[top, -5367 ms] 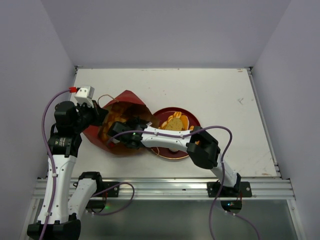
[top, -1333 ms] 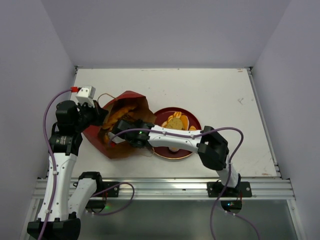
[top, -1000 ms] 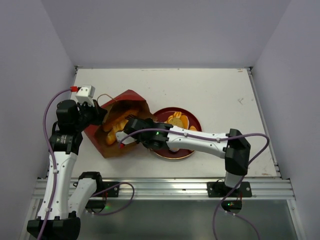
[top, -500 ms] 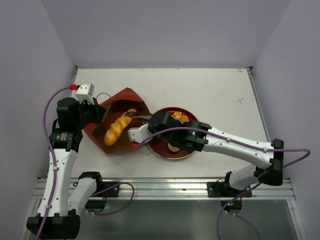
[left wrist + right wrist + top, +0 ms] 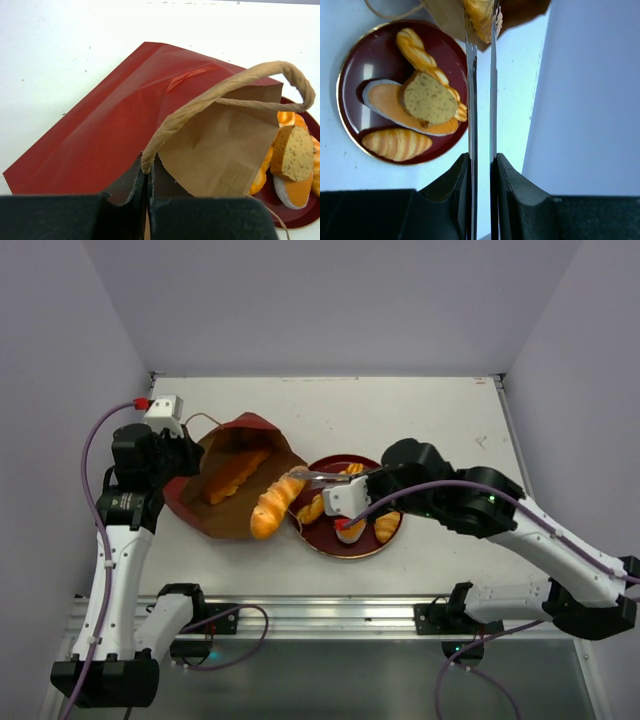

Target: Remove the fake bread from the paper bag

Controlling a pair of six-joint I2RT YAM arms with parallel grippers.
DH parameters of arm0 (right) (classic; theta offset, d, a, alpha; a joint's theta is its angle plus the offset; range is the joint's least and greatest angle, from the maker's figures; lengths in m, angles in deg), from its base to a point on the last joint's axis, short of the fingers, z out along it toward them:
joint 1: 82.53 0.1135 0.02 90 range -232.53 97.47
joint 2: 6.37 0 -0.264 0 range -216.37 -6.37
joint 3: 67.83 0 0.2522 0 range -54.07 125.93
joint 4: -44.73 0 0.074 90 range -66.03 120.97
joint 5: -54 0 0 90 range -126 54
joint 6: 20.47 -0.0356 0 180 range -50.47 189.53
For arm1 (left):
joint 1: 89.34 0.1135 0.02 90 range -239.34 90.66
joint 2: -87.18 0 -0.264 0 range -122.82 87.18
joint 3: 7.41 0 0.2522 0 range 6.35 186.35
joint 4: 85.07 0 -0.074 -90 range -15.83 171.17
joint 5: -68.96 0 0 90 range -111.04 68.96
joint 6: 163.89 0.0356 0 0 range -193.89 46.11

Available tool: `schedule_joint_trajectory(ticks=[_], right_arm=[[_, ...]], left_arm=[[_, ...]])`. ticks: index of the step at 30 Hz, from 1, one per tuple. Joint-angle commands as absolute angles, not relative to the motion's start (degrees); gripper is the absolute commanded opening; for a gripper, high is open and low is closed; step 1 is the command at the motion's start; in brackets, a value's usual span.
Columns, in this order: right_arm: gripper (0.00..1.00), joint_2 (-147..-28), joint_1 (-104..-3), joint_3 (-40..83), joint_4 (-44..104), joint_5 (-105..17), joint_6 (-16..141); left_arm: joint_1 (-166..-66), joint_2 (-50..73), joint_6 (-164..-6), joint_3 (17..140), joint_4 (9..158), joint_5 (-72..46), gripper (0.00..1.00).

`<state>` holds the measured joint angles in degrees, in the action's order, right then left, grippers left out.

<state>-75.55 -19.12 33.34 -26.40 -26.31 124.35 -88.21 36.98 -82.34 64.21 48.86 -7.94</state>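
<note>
The paper bag (image 5: 215, 435), dark red outside and brown inside, lies on its side at the left with its mouth toward the plate. My left gripper (image 5: 185, 455) is shut on the bag's tan cord handle (image 5: 225, 90) at the mouth edge. My right gripper (image 5: 362, 480) is shut on metal tongs (image 5: 471, 100). The tong tips pinch the upper end of a long ridged loaf of fake bread (image 5: 272, 506), which hangs between the bag's mouth and the plate. Another orange loaf (image 5: 237, 475) lies inside the bag.
A round dark-red plate (image 5: 345, 554) sits right of the bag. It holds a twisted stick (image 5: 420, 50), a round tan slice (image 5: 427, 100), a flat orange slab (image 5: 382, 100) and a ridged loaf (image 5: 397, 144). White walls close in the table at the left, back and right.
My right arm has drawn back to the right, pulling the ridged loaf in the tongs out of the bag's mouth toward the plate. The left gripper kept its hold and shifted slightly back.
</note>
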Motion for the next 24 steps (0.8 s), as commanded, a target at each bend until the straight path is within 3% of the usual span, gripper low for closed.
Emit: schedule_joint_trajectory(ticks=[1, 9, 16, 24], right_arm=[[0.0, -69.8, -22.8, 37.8, -28.7, -28.6, 122.9], [0.0, -64.6, -29.2, 31.7, -27.2, -17.9, 126.7], [0.0, -68.0, -30.0, 21.6, -16.9, -7.8, 132.2], [0.0, -75.8, -37.4, 24.2, -12.5, -11.1, 139.3]], left_arm=[[-87.7, 35.9, -82.4, 67.2, 49.2, -13.2, 0.0], [-87.4, 34.5, -80.4, 69.0, 48.4, -16.7, 0.0], [-87.4, 36.4, -78.9, 68.5, 47.7, -19.0, 0.0], [-87.4, 40.2, -77.5, 65.9, 47.4, -24.8, 0.0]])
